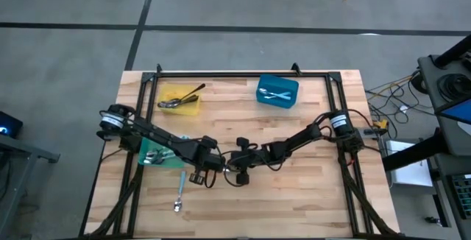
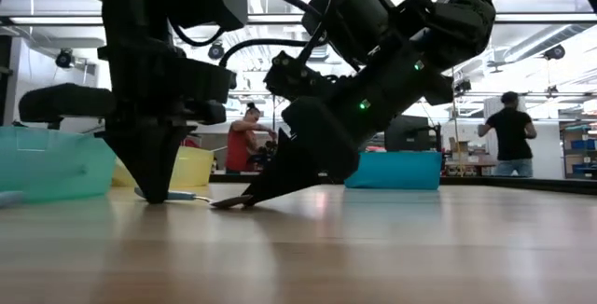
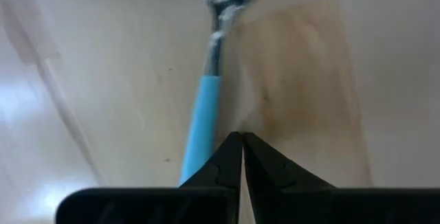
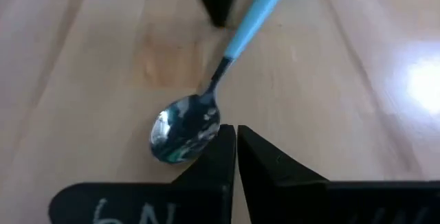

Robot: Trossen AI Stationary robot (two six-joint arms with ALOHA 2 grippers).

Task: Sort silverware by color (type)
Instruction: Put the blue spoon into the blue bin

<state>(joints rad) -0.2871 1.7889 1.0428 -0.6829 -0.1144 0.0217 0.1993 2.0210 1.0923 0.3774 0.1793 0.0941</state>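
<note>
Worryingly, saw right pincer point(image 4: 236, 129) pressed together, empty, just beside the bowl of the blue-handled spoon point(image 4: 206, 107) flat on the tabletop point(image 4: 82, 80); left pincer point(image 3: 242, 138) likewise by its handle. Risked shoving the spoon aside unless reopened.

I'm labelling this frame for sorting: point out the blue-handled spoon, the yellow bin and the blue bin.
blue-handled spoon point(image 4: 184, 129): right wrist view, on its silver bowl.
yellow bin point(image 1: 193, 108): high view, on its right-hand rim.
blue bin point(image 1: 293, 99): high view, on its right-hand wall.
</note>
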